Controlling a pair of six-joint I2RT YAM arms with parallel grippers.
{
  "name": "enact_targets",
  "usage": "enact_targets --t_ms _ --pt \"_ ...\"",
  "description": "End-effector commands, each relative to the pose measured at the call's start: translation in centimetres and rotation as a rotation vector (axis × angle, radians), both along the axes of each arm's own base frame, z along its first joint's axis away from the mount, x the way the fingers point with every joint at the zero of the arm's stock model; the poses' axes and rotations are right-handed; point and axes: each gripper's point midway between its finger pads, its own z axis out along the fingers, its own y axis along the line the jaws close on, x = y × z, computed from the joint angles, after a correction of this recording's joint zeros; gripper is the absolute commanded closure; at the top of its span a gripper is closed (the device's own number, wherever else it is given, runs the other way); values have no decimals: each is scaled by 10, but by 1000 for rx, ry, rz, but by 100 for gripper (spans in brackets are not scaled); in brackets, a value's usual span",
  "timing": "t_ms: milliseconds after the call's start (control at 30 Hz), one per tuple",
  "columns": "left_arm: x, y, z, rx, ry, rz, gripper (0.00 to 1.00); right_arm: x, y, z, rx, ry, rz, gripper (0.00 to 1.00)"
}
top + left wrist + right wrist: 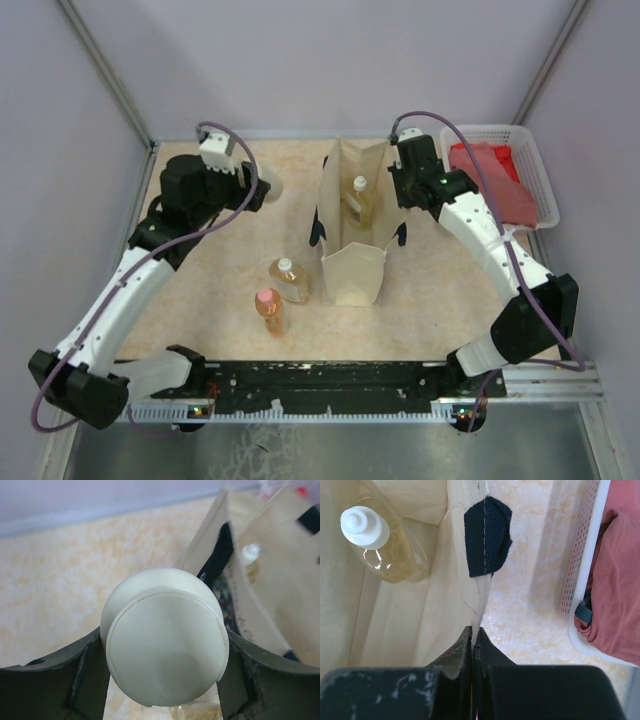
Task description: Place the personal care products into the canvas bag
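The canvas bag (353, 270) stands upright in the middle of the counter (225, 300). Its mouth is held open at the far right rim, where the right fingers (455, 655) are pinched together on the fabric just below the navy strap patch (487, 535). One amber bottle (390, 550) already lies inside, while a second amber bottle (290, 280) and the orange bottle (270, 310) stand on the counter just left of the bag. The cream bottle (165, 637) is clamped between the left fingers (75, 675), to the far left of the bag and short of its mouth. The step in hand is judged to be the carrying of this bottle over the opening. It is best raised above the bag's left wall, centred over the gap beside the bottle inside, and lowered before release. The rim should be drawn only gently outward, so that the tall bag is not tipped. Much is hidden. The bag's floor is concealed by its walls, and the white basket (543, 185) with its red cloth (495, 175) is cut off in the right wrist view. Only the cream bottle's cap end is seen from the left wrist, but that bottle is clear of the counter.
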Motion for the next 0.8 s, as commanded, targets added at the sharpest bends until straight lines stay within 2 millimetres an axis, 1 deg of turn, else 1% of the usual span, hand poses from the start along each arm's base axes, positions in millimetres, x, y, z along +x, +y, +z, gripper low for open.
enact_targets --t_ms 0,133,267,400,533,633,733,767 --pt "-12 -20 100 -123 -314 -156 100 8 -2 9 -24 -36 -3 100" --pt "-27 -35 120 -163 -392 -268 100 10 1 9 -19 -35 3 100" --pt "-36 -54 130 -201 -443 -396 100 10 1 8 -20 -31 5 100" --pt "-40 -68 135 -233 -475 -474 100 9 1 7 -21 -28 4 100" --pt "-41 -83 135 -246 -504 -547 100 10 3 8 -8 -31 7 100" --pt "-42 -92 145 -261 -552 -590 100 10 4 6 -5 -27 9 100" --pt "-42 -100 159 -269 -593 -618 100 10 4 5 -8 -25 7 100" --pt "-41 -102 160 -270 -595 -628 100 10 4 5 -8 -24 7 100"
